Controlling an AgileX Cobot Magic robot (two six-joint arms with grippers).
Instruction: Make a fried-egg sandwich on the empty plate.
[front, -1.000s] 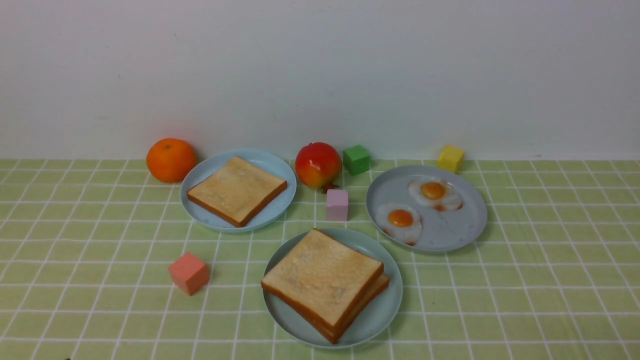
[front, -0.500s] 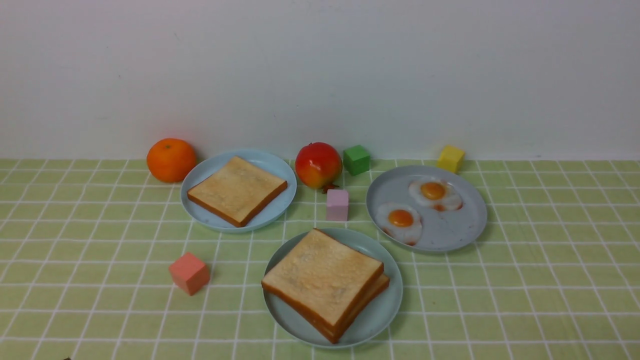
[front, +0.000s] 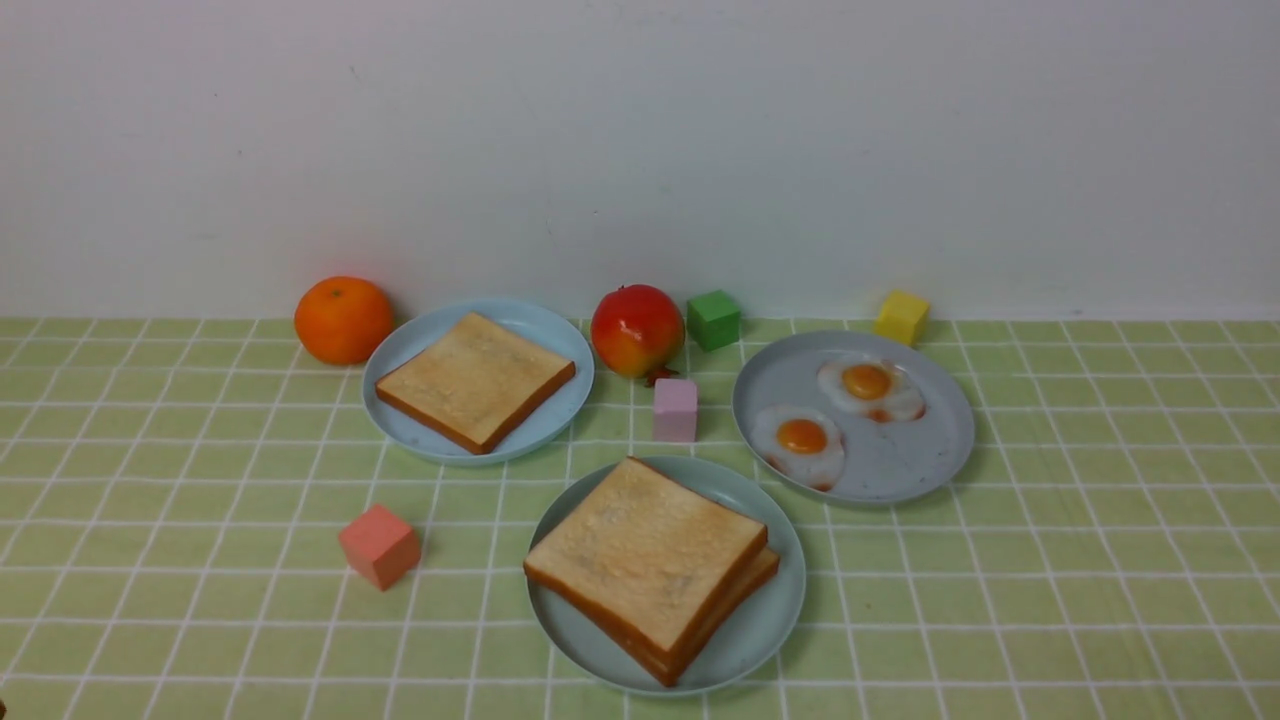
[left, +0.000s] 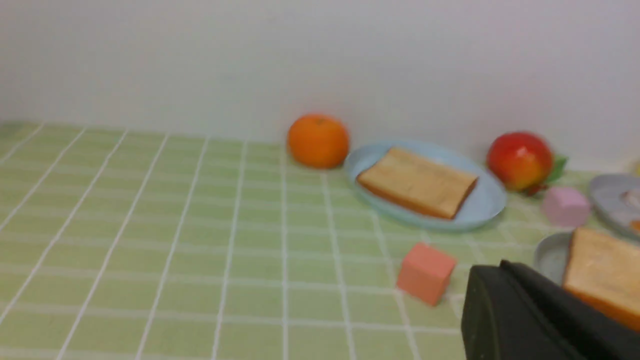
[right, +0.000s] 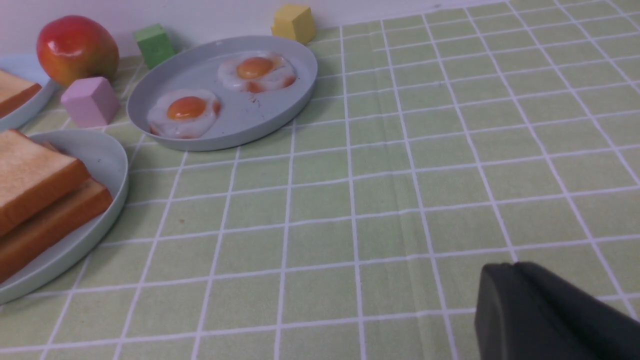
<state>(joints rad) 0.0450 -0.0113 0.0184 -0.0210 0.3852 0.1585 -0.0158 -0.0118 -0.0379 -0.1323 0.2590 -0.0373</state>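
Two square toast slices (front: 645, 555) lie stacked, the upper one askew over the lower, on the mint-green plate (front: 745, 650), near the middle of the desk (front: 1000, 640); whether a fried egg lies between them I cannot tell. Farther off and to the right, the grey-lavender plate (front: 900, 465) carries two fried eggs (front: 802, 438), apart from each other; far to the left, the sky-blue plate (front: 535, 420) carries a single toast slice (front: 475, 380), with an orange fruit (front: 343, 320) just beside its left side.

A red fruit (front: 637, 330) sits between those two farther plates, a green cube (front: 713, 320) to its right and a lilac cube (front: 675, 410) on its near side; a yellow cube (front: 901, 318) is just beyond the grey-lavender plate, and a coral cube (front: 380, 546) stands left of the stacked toast. The left pincer (left: 505, 266) is clenched, gripping nothing; the right pincer (right: 507, 266) is likewise clenched and without a load.
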